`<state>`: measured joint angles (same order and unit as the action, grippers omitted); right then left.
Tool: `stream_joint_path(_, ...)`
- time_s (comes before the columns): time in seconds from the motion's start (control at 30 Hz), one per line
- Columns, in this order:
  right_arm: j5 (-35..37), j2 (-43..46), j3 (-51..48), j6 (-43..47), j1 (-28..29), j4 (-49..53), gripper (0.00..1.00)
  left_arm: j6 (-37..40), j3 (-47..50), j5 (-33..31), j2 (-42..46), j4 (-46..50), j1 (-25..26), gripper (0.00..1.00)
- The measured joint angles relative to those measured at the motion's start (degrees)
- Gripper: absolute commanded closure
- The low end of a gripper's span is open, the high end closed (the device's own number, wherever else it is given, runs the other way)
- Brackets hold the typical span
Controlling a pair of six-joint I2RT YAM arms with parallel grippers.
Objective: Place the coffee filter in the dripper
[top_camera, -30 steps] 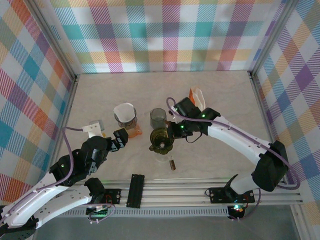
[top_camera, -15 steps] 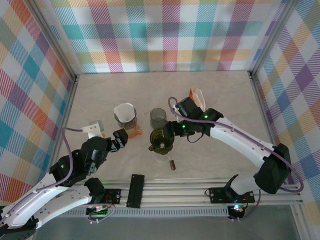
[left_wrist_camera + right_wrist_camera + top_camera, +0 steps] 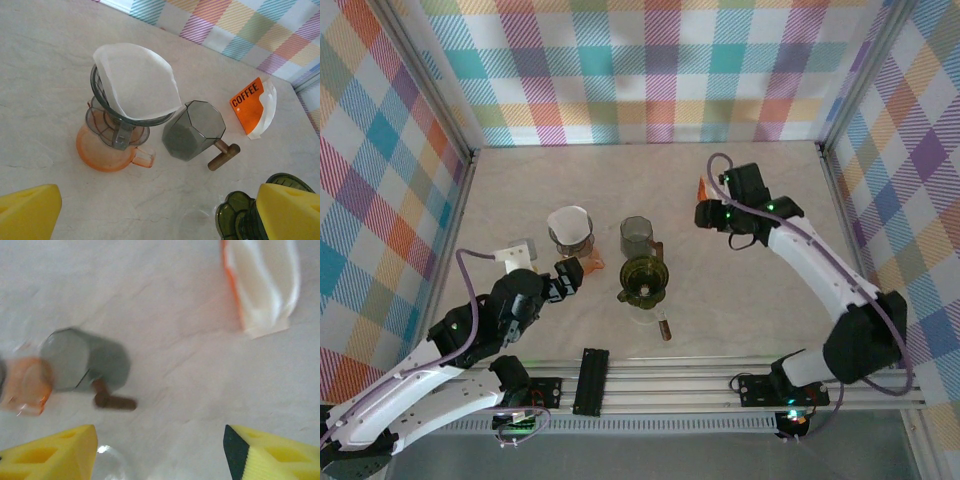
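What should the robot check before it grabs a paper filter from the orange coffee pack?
1. Right hand open and empty: ok.
2. Filter pack lying just ahead of that hand: ok.
3. Which way the pack's opening faces: cannot tell, the right wrist picture is blurred.
4. Green dripper has no paper in it: ok.
5. Left hand open and apart from the clear dripper, which holds a white filter: ok.
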<state>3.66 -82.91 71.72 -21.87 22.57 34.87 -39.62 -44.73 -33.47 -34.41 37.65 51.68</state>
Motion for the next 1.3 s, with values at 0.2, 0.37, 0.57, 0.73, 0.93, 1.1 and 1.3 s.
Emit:
stream_joint_path(0.2, 3.17, -13.11, 7.89, 4.76, -2.95, -1.95, 0.61, 0.04, 0.0, -0.02, -0.13, -0.31, 0.0, 0.0)
stream_joint_path(0.37, 4.33, -20.11, 13.92, 8.02, -3.58, -2.1, 0.63, 0.04, 0.0, -0.09, -0.13, -0.28, 0.0, 0.0)
stream_joint_path(0.57, 4.7, -24.55, 18.56, 10.34, -3.67, -1.77, 0.66, 0.04, 0.0, -0.09, -0.13, -0.28, 0.0, 0.0)
stream_joint_path(0.73, 4.76, -26.38, 19.87, 10.84, -3.67, -1.05, 0.7, 0.02, 0.0, -0.26, -0.13, -0.28, 0.0, 0.0)
stream_joint_path(0.93, 5.11, -27.82, 20.57, 10.84, -3.67, -0.2, 0.71, 0.02, 0.0, -0.44, -0.13, -0.28, 0.0, 0.0)
stream_joint_path(1.1, 5.68, -29.53, 21.51, 10.99, -3.67, 0.22, 0.73, 0.0, 0.0, -0.57, -0.13, -0.26, 0.0, 0.0)
stream_joint_path(1.3, 6.49, -30.49, 22.62, 11.67, -3.67, 0.85, 0.75, 0.0, 0.0, -0.7, -0.09, -0.17, 0.0, 0.0)
